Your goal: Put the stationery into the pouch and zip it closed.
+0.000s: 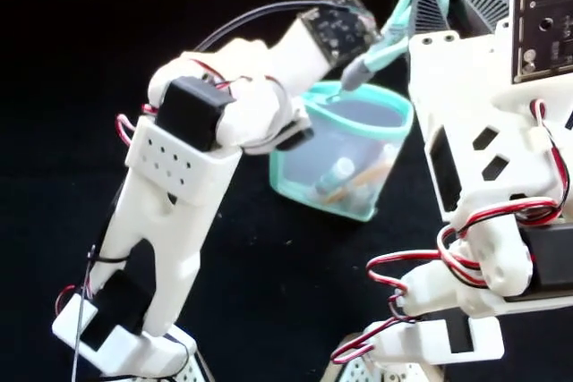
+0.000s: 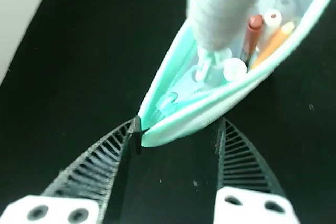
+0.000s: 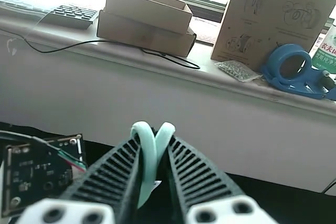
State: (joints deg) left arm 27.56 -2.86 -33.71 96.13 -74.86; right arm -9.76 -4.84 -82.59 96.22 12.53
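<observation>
The pouch (image 1: 313,167) is soft, translucent mint plastic, smooth and faintly glossy; its strap (image 3: 148,156) looks rubbery. The pens (image 2: 273,43) inside are smooth plastic. Matt black cloth covers the tabletop (image 1: 269,292). The left gripper (image 2: 177,127) and right gripper (image 3: 156,141) have ribbed matt black plastic fingers on white plastic mounts.

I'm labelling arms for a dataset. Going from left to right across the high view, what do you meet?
left arm → pouch → right arm
</observation>
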